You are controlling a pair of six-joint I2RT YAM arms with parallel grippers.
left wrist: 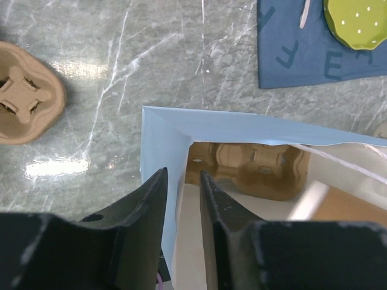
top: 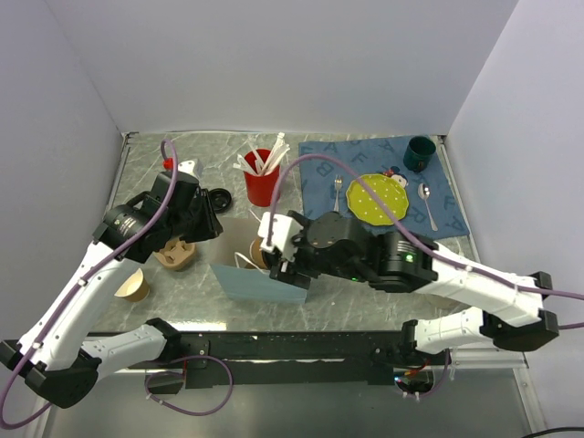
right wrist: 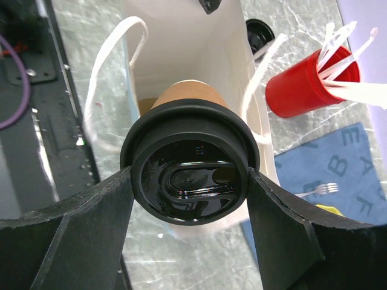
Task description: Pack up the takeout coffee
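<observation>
Several mat [left wrist: 275, 24] letters include F, E; right gripper [right wrist: 190, 190] clamps takeout coffee [right wrist: 188, 151]; left gripper's [left wrist: 182, 176] hold unclear.

Black-lidded brown takeout coffee [right wrist: 190, 187] in the right end effector [right wrist: 190, 175], base toward the open bag [right wrist: 181, 42]

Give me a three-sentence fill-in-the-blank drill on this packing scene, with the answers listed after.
1. The right jaws clamp the takeout coffee by its ____ lid.
2. The left jaws straddle one wall of the ____ paper bag.
3. The white utensils stand in a ____ cup.
Missing words: black; blue; red.
</observation>
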